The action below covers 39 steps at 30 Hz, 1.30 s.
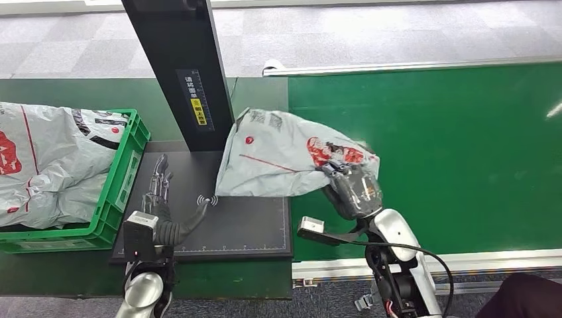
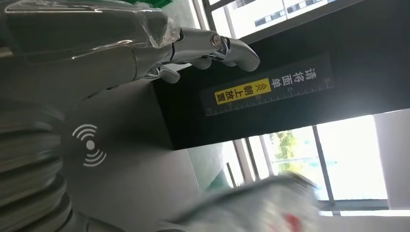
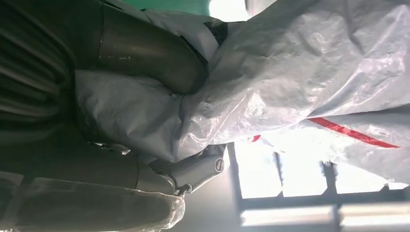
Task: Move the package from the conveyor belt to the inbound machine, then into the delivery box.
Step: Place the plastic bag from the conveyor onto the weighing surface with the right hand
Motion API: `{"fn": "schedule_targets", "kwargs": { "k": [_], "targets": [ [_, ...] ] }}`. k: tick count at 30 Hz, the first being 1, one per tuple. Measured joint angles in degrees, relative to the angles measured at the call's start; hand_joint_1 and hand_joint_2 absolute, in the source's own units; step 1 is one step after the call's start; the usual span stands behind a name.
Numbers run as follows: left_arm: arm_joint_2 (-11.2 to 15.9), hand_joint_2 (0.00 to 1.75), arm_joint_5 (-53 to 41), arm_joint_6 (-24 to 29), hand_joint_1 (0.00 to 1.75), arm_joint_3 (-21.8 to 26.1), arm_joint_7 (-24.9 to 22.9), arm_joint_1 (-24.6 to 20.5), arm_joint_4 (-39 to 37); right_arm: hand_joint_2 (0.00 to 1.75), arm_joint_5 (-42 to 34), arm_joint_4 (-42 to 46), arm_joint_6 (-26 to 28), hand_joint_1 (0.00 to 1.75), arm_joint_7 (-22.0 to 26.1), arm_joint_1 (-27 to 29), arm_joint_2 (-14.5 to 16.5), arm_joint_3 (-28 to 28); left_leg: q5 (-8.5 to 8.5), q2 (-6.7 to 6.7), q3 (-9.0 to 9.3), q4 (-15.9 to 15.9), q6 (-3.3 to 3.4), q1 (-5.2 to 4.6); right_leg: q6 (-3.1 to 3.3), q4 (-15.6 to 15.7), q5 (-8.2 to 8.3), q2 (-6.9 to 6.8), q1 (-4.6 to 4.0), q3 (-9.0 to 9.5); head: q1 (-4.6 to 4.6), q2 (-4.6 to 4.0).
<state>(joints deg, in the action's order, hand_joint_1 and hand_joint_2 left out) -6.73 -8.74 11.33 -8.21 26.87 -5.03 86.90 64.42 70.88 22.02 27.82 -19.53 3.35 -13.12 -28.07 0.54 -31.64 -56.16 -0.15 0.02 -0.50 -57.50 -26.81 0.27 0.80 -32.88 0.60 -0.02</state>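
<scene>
A grey plastic mailer package (image 1: 285,156) is held above the edge of the black scanner platform (image 1: 238,228) by the right hand (image 1: 351,185).

The wide green conveyor belt (image 1: 431,159) is seen on the right, its far end cut off by the frame. The black upright post of the inbound machine (image 1: 179,66) is cropped at the top, a yellow-and-white label (image 1: 197,99) being fixed to it. A green plastic crate (image 1: 122,175), cut off at the left, is filled by another grey mailer bag (image 1: 46,165). The package, printed in red, overlaps both platform and belt; its underside is hidden, and in the left wrist view it is blurred. Its crumpled end is clenched by the right hand's fingers (image 3: 193,171). The left hand (image 1: 158,189) is laid over the platform, fingers extended, nothing grasped.
</scene>
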Motion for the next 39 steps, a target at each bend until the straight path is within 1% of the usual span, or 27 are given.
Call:
{"fn": "schedule_targets", "kwargs": {
  "k": [4, 7, 11, 13, 16, 18, 20, 22, 24, 30, 39],
  "targets": [
    [0.28, 1.75, 1.12, -1.5, 0.0, -0.2, 0.04, -0.07, -0.56, 1.75, 3.49, -4.77, -1.85, 1.75, -1.22, -1.43, 0.04, -6.37, 0.0, 0.02, 0.0, 0.0, 0.0, 0.0, 0.0, 0.0, 0.0, -0.01, 0.0, 0.0, -0.01, 0.0],
    [0.55, 1.75, 1.44, -1.95, 0.0, -0.49, 0.31, -0.13, -1.2, 1.75, 4.28, -8.9, -2.13, 1.75, -0.99, -2.67, 0.19, -10.44, 0.0, 0.01, 0.01, 0.0, 0.0, 0.0, 0.0, 0.0, 0.0, -0.01, 0.0, 0.0, 0.01, 0.0],
    [0.83, 1.75, 1.76, -2.2, 0.0, -0.85, 0.61, -0.23, -2.0, 1.75, 4.66, -13.66, -2.56, 1.75, -0.36, -4.17, 0.67, -14.5, 0.01, 0.01, 0.0, 0.0, 0.0, 0.0, 0.0, 0.0, 0.0, -0.01, 0.0, 0.0, 0.01, 0.0],
    [0.95, 1.75, 2.03, -2.19, 0.0, -1.01, 0.79, -0.29, -2.39, 1.75, 5.06, -16.0, -1.37, 1.75, -0.19, -4.94, 0.98, -16.04, 0.0, 0.01, 0.0, 0.0, 0.0, 0.0, 0.0, 0.0, 0.0, -0.01, 0.0, -0.01, -0.01, 0.0],
    [1.09, 1.75, 2.24, -2.02, 0.0, -1.23, 0.93, -0.39, -2.85, 1.75, 5.58, -19.1, 2.21, 1.75, 0.26, -6.16, 1.54, -17.77, 0.0, 0.01, 0.0, 0.0, 0.0, 0.0, 0.0, 0.0, 0.0, -0.01, 0.0, -0.01, -0.01, 0.0],
    [1.18, 1.75, 2.3, -1.87, 0.0, -1.39, 0.95, -0.43, -3.07, 1.75, 5.53, -20.68, 4.97, 1.75, 1.07, -6.92, 1.86, -18.56, 0.0, 0.01, 0.01, -0.01, 0.0, 0.0, 0.0, 0.0, 0.0, -0.01, 0.0, -0.01, -0.01, 0.0],
    [1.28, 1.75, 2.37, -1.79, 0.0, -1.51, 0.95, -0.43, -3.19, 1.75, 5.7, -22.09, 9.14, 1.71, 1.48, -7.61, 2.09, -19.08, 0.0, 0.01, 0.0, -0.01, 0.0, 0.0, 0.0, 0.0, 0.0, -0.01, 0.0, -0.01, -0.01, 0.0],
    [1.35, 1.75, 2.44, -1.78, 0.0, -1.59, 0.96, -0.42, -3.24, 1.75, 6.01, -23.86, 13.7, 1.7, 1.08, -8.57, 2.21, -19.41, 0.01, 0.01, 0.01, -0.01, 0.0, 0.0, 0.0, 0.0, 0.0, -0.01, 0.0, 0.0, 0.0, 0.0],
    [1.4, 1.75, 2.48, -1.78, 0.0, -1.62, 0.97, -0.37, -3.26, 1.75, 6.43, -25.46, 16.38, 1.73, 0.51, -9.52, 2.19, -19.48, 0.01, 0.01, 0.01, -0.01, 0.0, 0.0, 0.0, 0.0, 0.0, -0.01, 0.0, 0.0, 0.0, 0.0],
    [1.53, 1.75, 2.79, -2.22, 0.0, -1.63, 1.17, -0.22, -3.32, 1.75, 9.61, -26.48, 17.43, 1.75, -0.66, -10.15, 2.04, -18.63, 0.0, 0.02, 0.01, -0.02, 0.0, 0.0, 0.0, 0.0, 0.0, -0.01, 0.0, -0.01, -0.01, 0.0],
    [1.68, 1.75, 2.84, -2.39, 0.0, -1.64, 1.29, -0.18, -3.34, 1.75, 9.81, -26.68, 17.47, 1.75, -0.76, -10.25, 1.89, -18.06, 0.0, 0.02, 0.01, -0.01, 0.0, 0.0, 0.0, 0.0, 0.0, -0.01, 0.0, -0.02, -0.01, 0.0]
  ]
}}
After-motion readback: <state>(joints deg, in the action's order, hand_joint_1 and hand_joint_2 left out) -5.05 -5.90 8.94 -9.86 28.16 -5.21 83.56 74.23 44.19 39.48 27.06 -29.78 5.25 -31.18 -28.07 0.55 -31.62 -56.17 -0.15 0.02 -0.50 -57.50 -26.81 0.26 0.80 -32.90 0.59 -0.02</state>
